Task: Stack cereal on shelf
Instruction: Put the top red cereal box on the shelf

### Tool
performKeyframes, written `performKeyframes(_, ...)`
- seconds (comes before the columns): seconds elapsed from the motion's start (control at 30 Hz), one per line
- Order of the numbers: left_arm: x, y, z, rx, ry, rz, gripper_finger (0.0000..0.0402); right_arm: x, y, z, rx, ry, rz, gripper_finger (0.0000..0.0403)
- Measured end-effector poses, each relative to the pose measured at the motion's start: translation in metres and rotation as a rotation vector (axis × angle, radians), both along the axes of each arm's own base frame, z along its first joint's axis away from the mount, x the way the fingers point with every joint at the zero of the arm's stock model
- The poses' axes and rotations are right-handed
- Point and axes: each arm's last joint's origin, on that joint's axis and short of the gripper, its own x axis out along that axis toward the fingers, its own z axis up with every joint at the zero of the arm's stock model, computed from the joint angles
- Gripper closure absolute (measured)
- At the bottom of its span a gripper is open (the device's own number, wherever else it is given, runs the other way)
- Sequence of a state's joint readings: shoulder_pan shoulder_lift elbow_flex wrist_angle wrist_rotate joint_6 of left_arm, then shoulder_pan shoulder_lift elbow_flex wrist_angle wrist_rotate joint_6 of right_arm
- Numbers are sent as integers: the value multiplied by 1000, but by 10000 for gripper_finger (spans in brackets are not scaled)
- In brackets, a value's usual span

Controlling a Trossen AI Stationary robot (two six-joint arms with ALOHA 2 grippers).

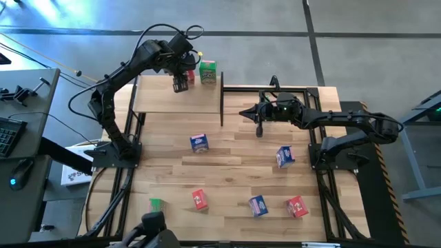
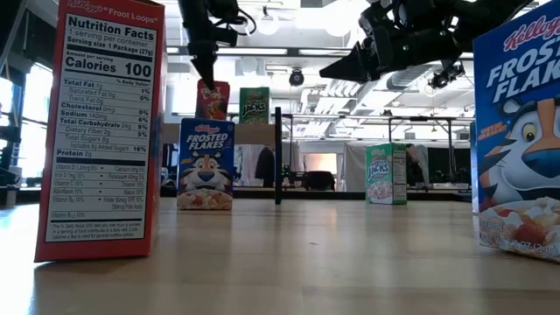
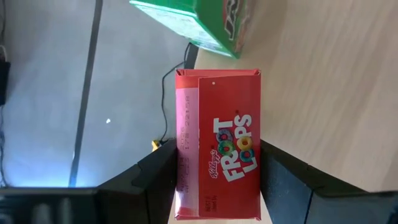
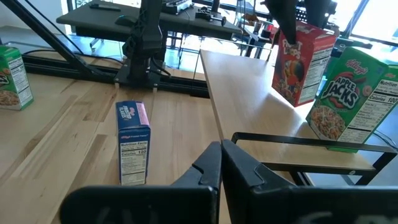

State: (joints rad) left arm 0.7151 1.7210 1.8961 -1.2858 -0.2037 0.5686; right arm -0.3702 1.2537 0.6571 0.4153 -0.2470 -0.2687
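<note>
A red cereal box (image 3: 219,143) stands on the light wooden shelf (image 1: 162,102), next to a green cereal box (image 1: 207,71). My left gripper (image 3: 217,147) is above the shelf, shut on the red box. My right gripper (image 4: 221,158) is shut and empty; it hovers over the table just right of the shelf's black post (image 1: 222,105). Several more boxes stand on the tabletop: blue ones (image 1: 200,142) (image 1: 284,156) (image 1: 258,205), red ones (image 1: 200,199) (image 1: 297,206) and two green ones (image 1: 156,204). My left gripper holds the red box by its upper end (image 3: 186,180), pinched between the two fingers, one on each broad face. The fingers (image 4: 287,28) come from above, pointing down. The box is upright and its base (image 4: 292,99) appears to rest on the shelf plank.
The shelf plank has bare room to the left of the two boxes. A black rail (image 4: 311,140) and thin posts edge the shelf. Desks and equipment stand left of the table (image 1: 21,117). The middle of the tabletop (image 1: 241,165) is bare wood.
</note>
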Motion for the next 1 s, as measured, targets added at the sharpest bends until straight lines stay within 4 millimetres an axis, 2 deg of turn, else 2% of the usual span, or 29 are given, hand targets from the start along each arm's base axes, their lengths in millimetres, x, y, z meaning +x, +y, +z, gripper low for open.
performKeyframes(1.0, 0, 1, 1, -6, -31, 30, 212, 0, 0, 0, 2, 0, 0, 403)
